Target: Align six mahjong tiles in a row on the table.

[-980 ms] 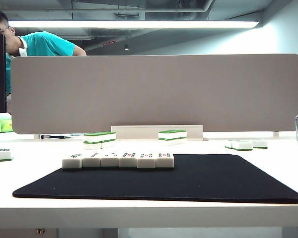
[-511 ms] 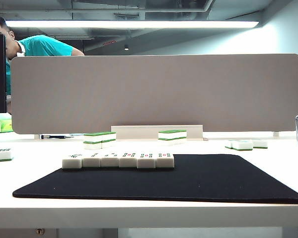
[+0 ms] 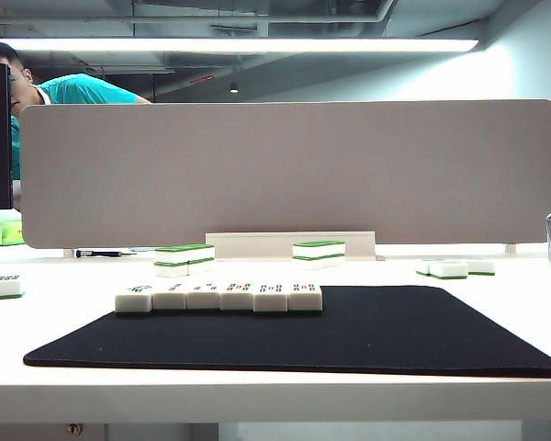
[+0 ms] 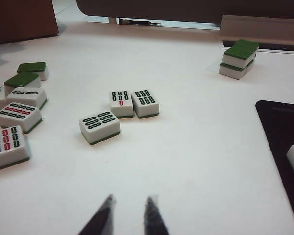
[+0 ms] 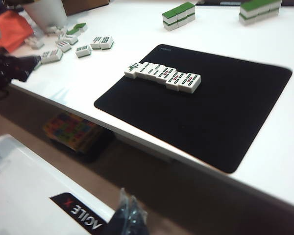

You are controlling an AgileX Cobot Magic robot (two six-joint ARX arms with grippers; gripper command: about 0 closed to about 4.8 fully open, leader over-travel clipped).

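Exterior view is showing the six tiles (image 3: pixel 219 298) sitting face up, edge to edge, in one row across the middle of the black mat's left part on the tabletop (image 3: pixel 514 303), the row's long axis running left to right; neither arm is appearing there. Seen from the right wrist, the row (image 5: pixel 162 75) is lying well ahead of the right end effector (image 5: pixel 129 215), which is hanging high out past the tabletop's front edge with its fingertips looking pressed together, though they are dark and I cannot be sure. The left end effector (image 4: pixel 128 215) is hovering over bare tabletop, fingertips slightly apart and empty, loose tiles (image 4: pixel 118 112) ahead of it and the mat off to its side. The row is looking finished, with the left arm resting and the right arm moving.
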